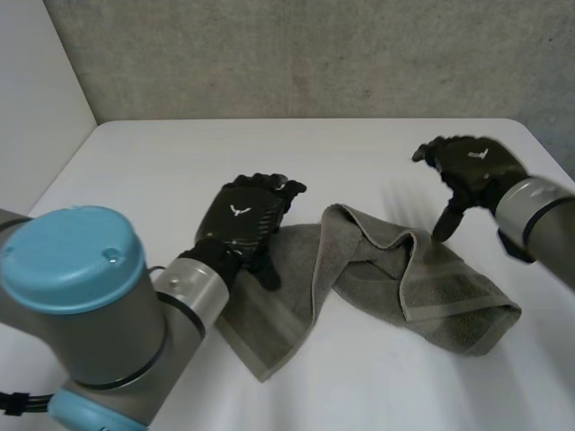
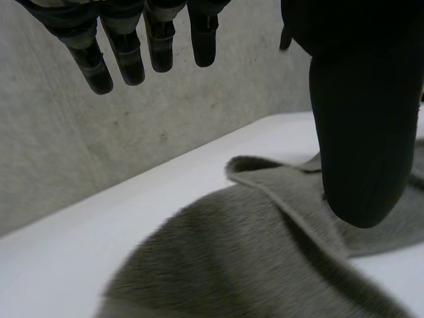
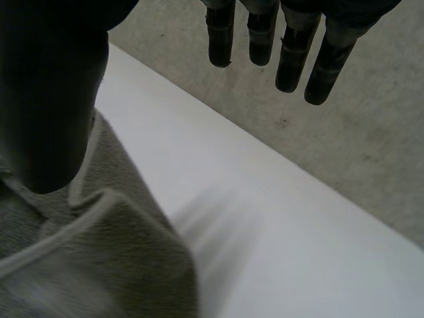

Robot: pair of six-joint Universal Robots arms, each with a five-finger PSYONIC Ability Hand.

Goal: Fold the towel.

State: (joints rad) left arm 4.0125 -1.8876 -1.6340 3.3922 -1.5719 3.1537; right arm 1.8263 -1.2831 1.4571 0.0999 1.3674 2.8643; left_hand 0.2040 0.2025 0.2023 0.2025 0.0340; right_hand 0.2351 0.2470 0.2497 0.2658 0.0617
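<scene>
In the head view, the grey towel (image 1: 386, 278) lies bunched up in the middle of the white table (image 1: 180, 162). The left hand (image 1: 243, 220) is over its left part. The right hand (image 1: 467, 166) hangs above its far right edge.

In the left wrist view, the fingers (image 2: 126, 56) are straight and hold nothing, and the towel is below them.

In the right wrist view, that hand is loose and empty too, with its thumb (image 3: 53, 119) close to the towel's edge.

The fold looks not yet begun. Next, each hand probably needs to pinch a corner.
</scene>
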